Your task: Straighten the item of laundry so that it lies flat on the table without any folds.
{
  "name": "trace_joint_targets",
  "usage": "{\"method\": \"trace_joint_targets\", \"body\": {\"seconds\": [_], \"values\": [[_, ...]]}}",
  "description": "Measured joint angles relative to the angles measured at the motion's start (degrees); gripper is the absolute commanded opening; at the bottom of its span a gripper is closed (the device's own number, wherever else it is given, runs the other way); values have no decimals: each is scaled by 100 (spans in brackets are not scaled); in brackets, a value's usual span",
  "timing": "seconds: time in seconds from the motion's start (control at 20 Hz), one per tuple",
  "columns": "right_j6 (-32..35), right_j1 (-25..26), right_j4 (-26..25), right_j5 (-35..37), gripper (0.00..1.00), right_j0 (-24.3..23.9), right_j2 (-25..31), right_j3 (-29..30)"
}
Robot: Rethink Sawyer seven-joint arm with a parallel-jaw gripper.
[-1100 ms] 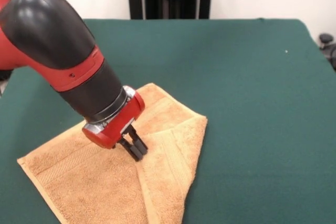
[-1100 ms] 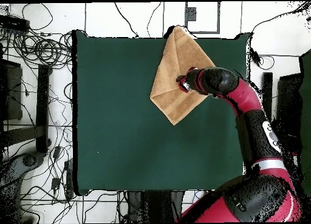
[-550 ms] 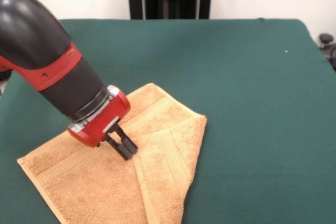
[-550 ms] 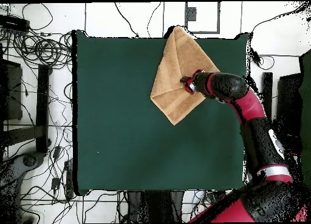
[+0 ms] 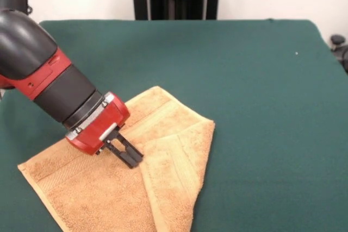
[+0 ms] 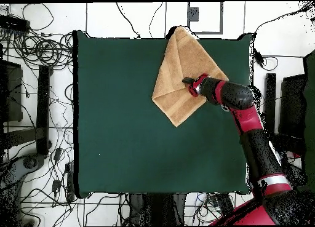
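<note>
The towel point(image 5: 125, 177) lies on the green table point(image 5: 261, 80) at about 7 o'clock in the front view, running off the picture's lower edge; from overhead the towel point(image 6: 178, 77) sits at about 1 o'clock on the table point(image 6: 117, 126), its far corner reaching the table's top edge. It is not flat: one side is doubled over the rest, and that flap point(image 5: 179, 172) makes a long strip along the towel's 3 o'clock side in the front view, with a woven band running down it. A second band shows near the towel's 9 o'clock edge. The arm point(image 5: 49, 74) slants down from 10 o'clock, and the gripper point(image 5: 132, 158) points its dark fingers point(image 5: 126, 150) at the cloth just beside the flap's inner edge. The tips touch or nearly touch the towel; which one, I cannot tell. The fingers stand narrow, close together, and no cloth shows pinched between them. Overhead, the gripper point(image 6: 187, 81) lies over the towel's middle, the arm coming in from 4 o'clock.
</note>
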Motion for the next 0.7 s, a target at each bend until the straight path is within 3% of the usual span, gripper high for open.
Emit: {"method": "trace_joint_targets", "body": {"seconds": [0.7], "values": [[0, 476, -13, -67, 0, -242, 495, 45]]}}
